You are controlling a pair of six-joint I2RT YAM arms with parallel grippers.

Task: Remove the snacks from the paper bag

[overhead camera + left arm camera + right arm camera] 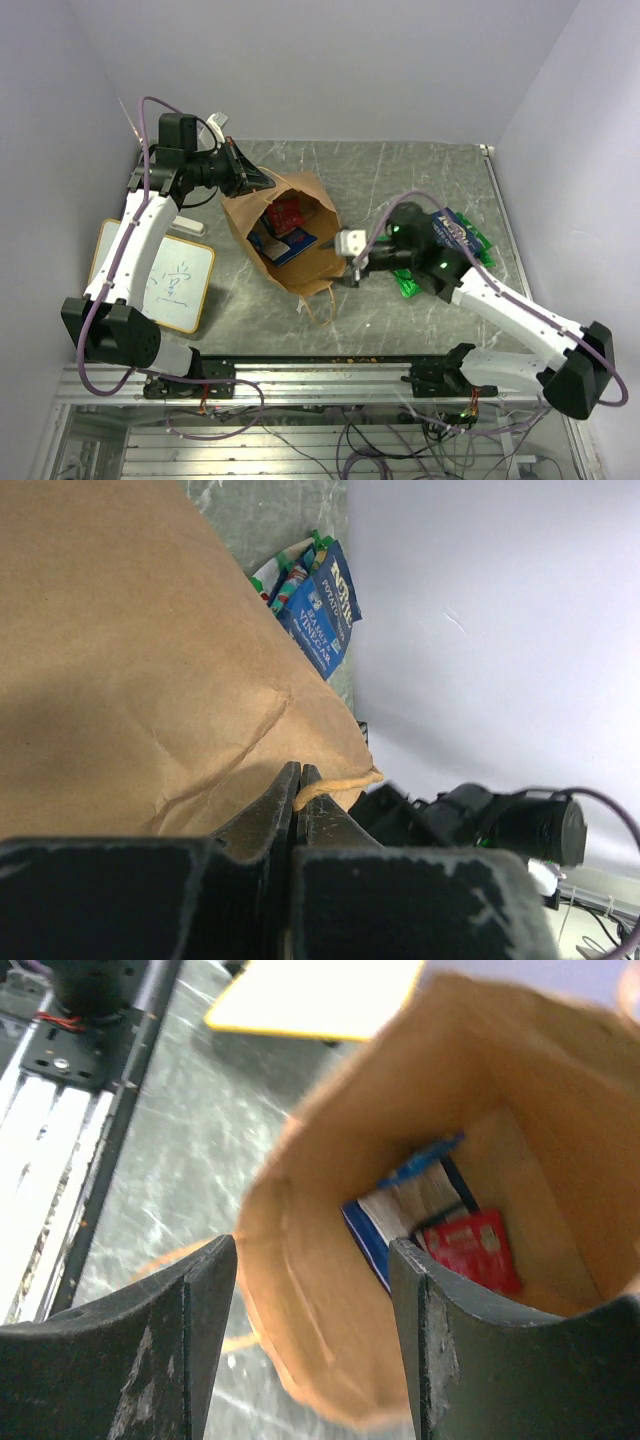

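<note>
So the paper bag [262,222] sits around the middle of the marble-look table [400,170], a bit left of centre, with its mouth gaping up at the overhead camera. The left gripper [250,180] is on the bag's far-left rim. In the left wrist view its fingers are squeezed together with the bag's twisted paper handle pinched between them.

The right gripper [310,1360] is at the bag's near-right side, just outside the rim, with its fingers spread wide and nothing between them. Its wrist view is blurry, but it looks straight into the bag's mouth, which fills the gap past the fingers.

There's still stuff inside. A small red packet [288,213] lies toward the far side, and a blue packet [290,247] with white print sits just nearer than it.

Out on the table to the right of the bag, well apart from it, a second blue packet [458,232] lies past the right arm's wrist. A green packet [405,284] pokes out from under that arm.

A small whiteboard [180,285] with writing lies at the near left, beside the left arm.
</note>
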